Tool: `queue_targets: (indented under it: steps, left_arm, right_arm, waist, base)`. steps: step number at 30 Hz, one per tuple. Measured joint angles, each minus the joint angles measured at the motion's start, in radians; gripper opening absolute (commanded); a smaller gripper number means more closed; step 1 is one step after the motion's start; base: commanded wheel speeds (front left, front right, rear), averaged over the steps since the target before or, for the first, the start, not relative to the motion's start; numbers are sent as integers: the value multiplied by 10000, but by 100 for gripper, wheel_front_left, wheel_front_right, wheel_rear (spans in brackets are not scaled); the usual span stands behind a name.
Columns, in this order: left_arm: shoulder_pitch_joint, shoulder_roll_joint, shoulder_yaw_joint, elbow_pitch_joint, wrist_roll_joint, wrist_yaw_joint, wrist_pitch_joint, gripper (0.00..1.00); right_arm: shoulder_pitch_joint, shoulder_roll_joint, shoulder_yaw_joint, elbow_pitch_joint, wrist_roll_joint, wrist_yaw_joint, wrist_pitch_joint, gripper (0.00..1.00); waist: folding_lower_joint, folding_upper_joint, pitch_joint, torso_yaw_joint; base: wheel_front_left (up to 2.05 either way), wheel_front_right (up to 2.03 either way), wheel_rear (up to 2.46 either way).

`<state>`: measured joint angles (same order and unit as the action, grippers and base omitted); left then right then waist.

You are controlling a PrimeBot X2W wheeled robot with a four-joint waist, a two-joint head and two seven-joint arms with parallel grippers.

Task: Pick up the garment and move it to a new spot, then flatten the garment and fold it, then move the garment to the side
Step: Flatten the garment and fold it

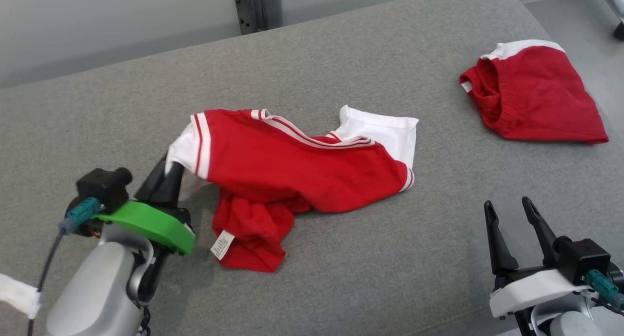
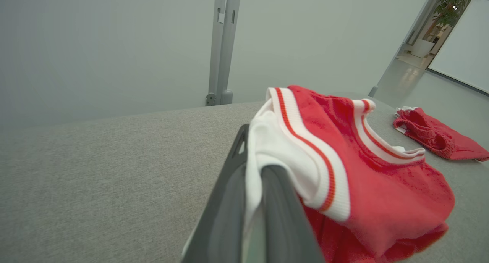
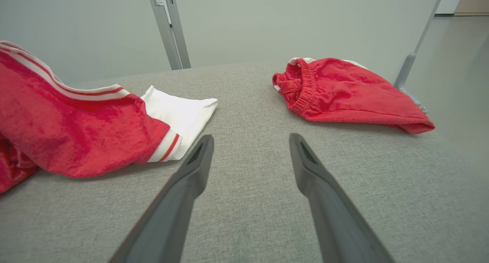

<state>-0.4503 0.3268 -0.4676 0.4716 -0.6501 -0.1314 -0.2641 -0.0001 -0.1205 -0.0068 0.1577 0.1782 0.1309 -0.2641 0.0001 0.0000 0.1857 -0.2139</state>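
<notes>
The garment (image 1: 292, 165) is a bright red sports top with white double-stripe trim and white panels, crumpled in the middle of the grey surface. My left gripper (image 1: 168, 172) is shut on its white left edge, and the cloth drapes over the dark fingers (image 2: 275, 202). In the left wrist view the garment (image 2: 363, 179) rises in a fold off the surface. My right gripper (image 1: 512, 211) stands open at the lower right, apart from the garment (image 3: 76, 133), with bare grey fabric between its fingers (image 3: 191, 179).
A second red garment with an elastic waistband (image 1: 534, 94) lies at the far right of the grey cushioned surface (image 1: 365, 258). A grey post (image 1: 248, 7) stands behind the surface against a pale wall. The surface's right edge drops off near the second garment.
</notes>
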Motion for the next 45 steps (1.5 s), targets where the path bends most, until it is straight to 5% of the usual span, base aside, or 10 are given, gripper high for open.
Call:
queue_targets:
  steps: [11, 23, 31, 38, 43, 45]
  left_arm:
    - [244, 621, 2357, -2568, 959, 1112, 0, 0]
    - [-147, 1053, 2433, -4226, 1586, 2290, 878, 0]
    - [108, -723, 171, -4282, 2050, 2458, 1753, 0]
    - [-1009, -2575, -2219, -2090, 2920, 2048, 1812, 0]
    - [-1916, -2738, -3003, -27, 2980, 2096, 1494, 0]
    - [-2103, -2755, -3281, 610, 2811, 2115, 1340, 48]
  right_arm:
    - [162, -157, 117, 17, -12, 0, 0, 100]
    - [200, -173, 307, 123, -29, -2, 0, 100]
    - [179, -102, 487, 263, 31, 0, 0, 100]
    - [-321, 52, 717, 337, 98, 0, 0, 100]
    - [-766, 309, 928, 516, 221, 0, 0, 100]
    - [-831, 407, 920, 583, 272, 0, 0, 100]
  waist:
    - [0, 0, -414, 1174]
    - [-1, 0, -1062, 2046]
    - [-1, 0, -1016, 1707]
    - [-1, 0, -745, 982]
    - [-1, 0, -440, 211]
    - [-1, 0, -294, -130]
  base:
    - [0, 0, 0]
    - [0, 0, 0]
    - [0, 0, 0]
    - [0, 0, 0]
    - [0, 0, 0]
    - [0, 0, 0]
